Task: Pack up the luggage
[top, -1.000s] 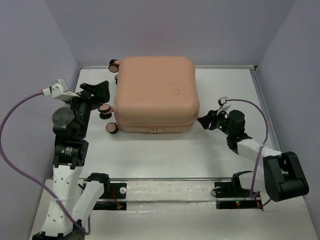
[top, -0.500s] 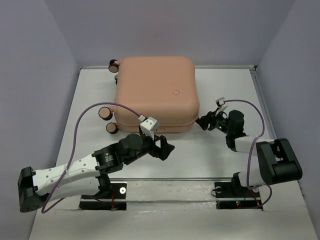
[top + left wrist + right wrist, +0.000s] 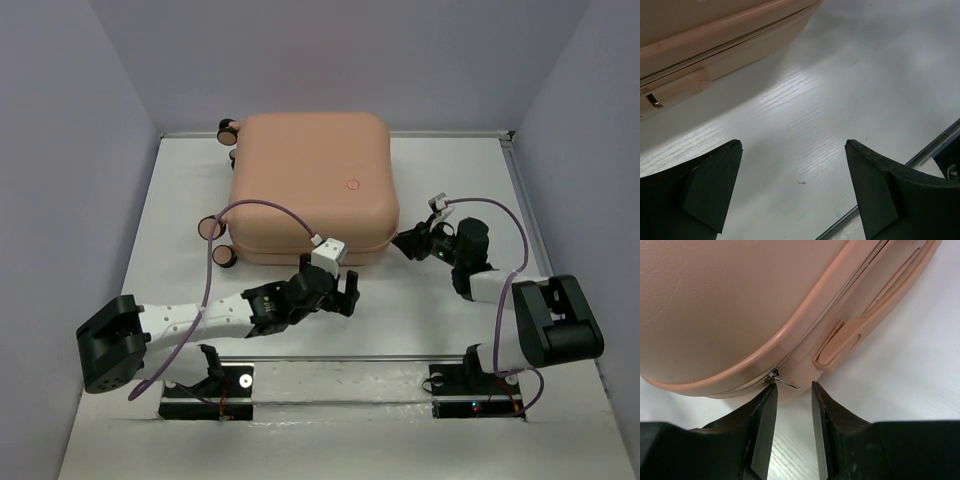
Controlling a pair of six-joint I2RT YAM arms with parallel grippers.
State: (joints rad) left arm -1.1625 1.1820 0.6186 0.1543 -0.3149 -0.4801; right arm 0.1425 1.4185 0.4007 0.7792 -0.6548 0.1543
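Observation:
The luggage (image 3: pixel 310 180), a peach-pink hard-shell suitcase, lies shut and flat at the back of the table. Its zip line runs round the edge. My left gripper (image 3: pixel 345 293) hovers low over the bare table just in front of the suitcase's front edge (image 3: pixel 715 40), open wide with nothing between its fingers (image 3: pixel 793 143). My right gripper (image 3: pixel 403 242) is at the suitcase's front right corner (image 3: pixel 740 300). Its jaws (image 3: pixel 794 386) stand narrow but apart, and the thin metal zipper pull (image 3: pixel 785 382) sticks out just above the tips, not pinched.
Caster wheels (image 3: pixel 212 227) stick out on the suitcase's left side. A moulded side handle (image 3: pixel 840 345) sits right of the zipper pull. A metal rail (image 3: pixel 330 357) runs across the near edge of the white table (image 3: pixel 440 180). Purple walls close in the sides and back.
My left arm has swung from the left side, by the wheels, round to the front of the suitcase. The right gripper has stayed at the corner and its jaws have narrowed.

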